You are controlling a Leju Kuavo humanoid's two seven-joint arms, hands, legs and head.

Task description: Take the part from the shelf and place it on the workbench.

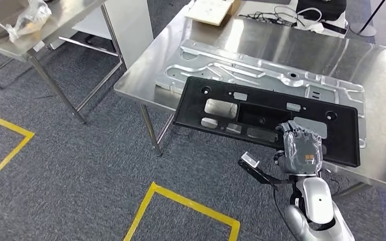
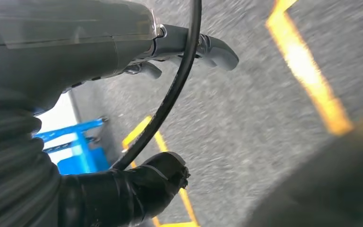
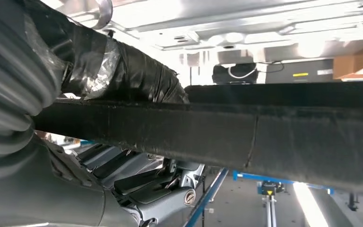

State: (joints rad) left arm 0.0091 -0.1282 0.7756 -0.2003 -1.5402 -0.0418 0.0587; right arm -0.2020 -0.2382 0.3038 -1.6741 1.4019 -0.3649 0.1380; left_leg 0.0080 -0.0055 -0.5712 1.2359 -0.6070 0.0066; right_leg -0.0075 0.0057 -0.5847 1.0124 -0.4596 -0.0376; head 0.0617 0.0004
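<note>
The part is a long black plastic panel (image 1: 271,100) with several cut-outs. It is held up above the near side of the steel workbench (image 1: 301,45), its left end jutting past the bench's front edge. My right hand (image 1: 300,149) grips its near edge. In the right wrist view the panel's edge (image 3: 264,132) runs between the taped thumb (image 3: 123,75) and the fingers (image 3: 137,184). The panel does not rest on the bench. My left hand (image 2: 75,42) hangs over the carpet, fingers apart and holding nothing.
A silver stamped metal sheet (image 1: 241,63) lies on the bench under the panel. A cardboard box (image 1: 212,10) and cables (image 1: 281,17) sit at the far end. A second steel table (image 1: 40,30) with a plastic bag (image 1: 27,20) stands left. Yellow tape (image 1: 181,201) marks the carpet.
</note>
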